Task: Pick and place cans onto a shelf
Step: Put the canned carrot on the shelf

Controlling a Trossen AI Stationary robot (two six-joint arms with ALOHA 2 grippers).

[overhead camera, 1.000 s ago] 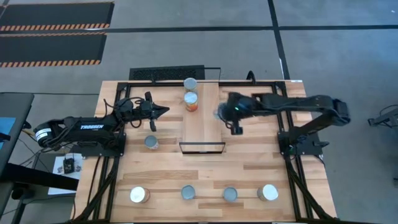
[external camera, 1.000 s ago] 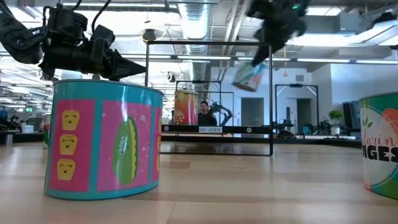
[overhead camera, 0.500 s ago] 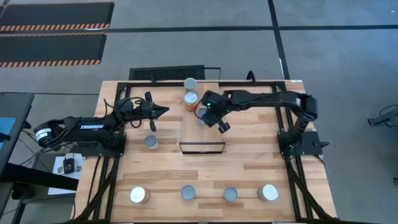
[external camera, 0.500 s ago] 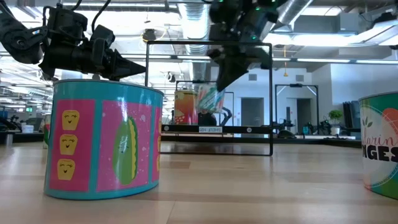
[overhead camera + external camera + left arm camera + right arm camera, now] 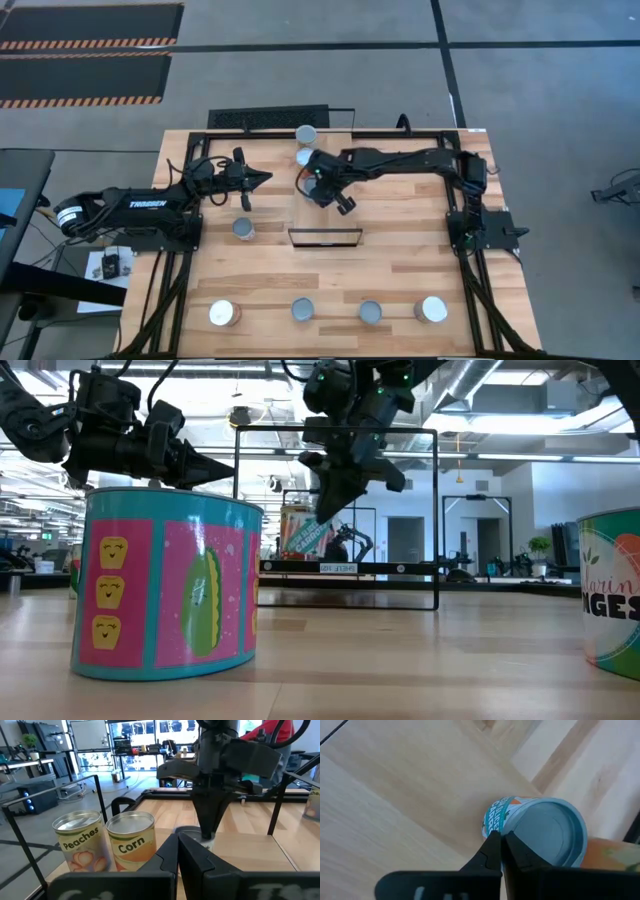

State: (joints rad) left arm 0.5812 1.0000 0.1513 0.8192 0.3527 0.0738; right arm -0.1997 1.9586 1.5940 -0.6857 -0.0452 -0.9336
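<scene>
2 cans already stood on the shelf (image 5: pixel 335 205), close together at its far end: a Peaches can (image 5: pixel 82 842) nearest the far edge and a Corn can (image 5: pixel 131 841) just in front of it.

A 3rd can (image 5: pixel 540 827) was on its way. The right pincer (image 5: pixel 322 190) was over the shelf, just beside the Corn can, and it was clamped on this 3rd can. In the low view the can hung tilted under the pincer and did not look like it was resting on the wood yet. In the right wrist view its grey top showed, with a teal label on its side. I think this can was about to be set down, but it was not placed yet.

5 more cans waited on the bench (image 5: pixel 420 260). 1 grey-topped can (image 5: pixel 243 229) stood near the left side of the shelf. 4 more stood in a row along the near edge: a white-topped can (image 5: pixel 222 314) toward the left corner, 2 grey-topped ones (image 5: pixel 303 310) (image 5: pixel 370 312) in the middle, and another white-topped one (image 5: pixel 432 309) toward the right.

The left pincer (image 5: pixel 260 179) hung above the bench left of the shelf, its fingers together and holding nothing.

So 2 cans were done, 1 was almost done, and 5 were left.
</scene>
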